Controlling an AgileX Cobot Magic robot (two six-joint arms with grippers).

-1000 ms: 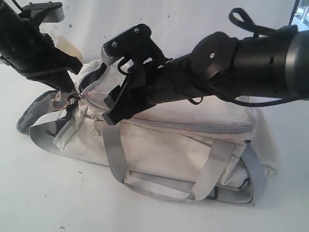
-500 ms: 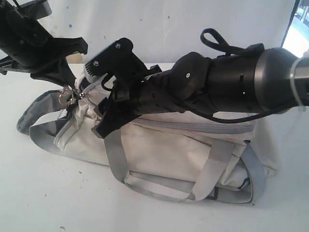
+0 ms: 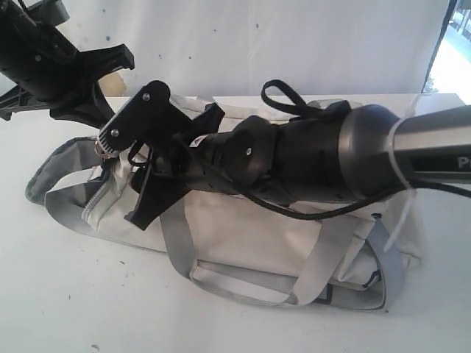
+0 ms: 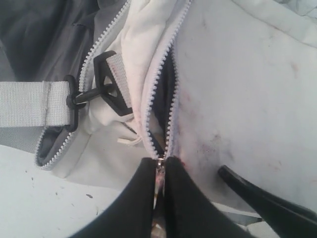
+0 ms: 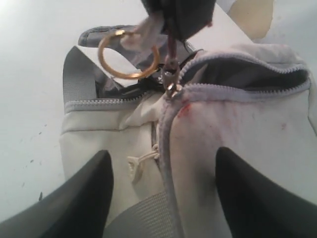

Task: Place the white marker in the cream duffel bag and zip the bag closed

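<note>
While the exterior view lets the right arm (image 3: 316, 154) sprawl across the cream duffel bag (image 3: 250, 235) and hide most of its top, the two wrist views show the zipper end plainly. From outside, the bag lies on the white table (image 3: 73, 301) with a grey handle (image 3: 174, 239) looping toward the front, and the left arm (image 3: 44, 66) is bent over its left end.

The left wrist view alone looks straight down the zipper. The left tool (image 4: 159, 166) is clenched, its tips pressed together at the slider (image 4: 159, 160). Beyond the slider the teeth stand parted over dark lining (image 4: 166, 94). Beside them a black plastic clip (image 4: 106, 89) joins a grey webbing strap (image 4: 29, 101).

The right wrist view alone shows the thin pull (image 5: 171, 52) running up into those closed tips, with a gold ring (image 5: 128, 54) dangling beside it. It also shows the right tool (image 5: 163, 156) released, its fingers (image 5: 84, 198) wide apart over the bag's end and grasping nothing.

The fabric is soft and creased, edged in grey zipper tape (image 5: 166, 134). A reddish smudge (image 5: 184, 109) sits just beside the slider, with fainter pink marks across the panel. A small cream cord pull (image 5: 141, 161) hangs on the end panel.
</note>
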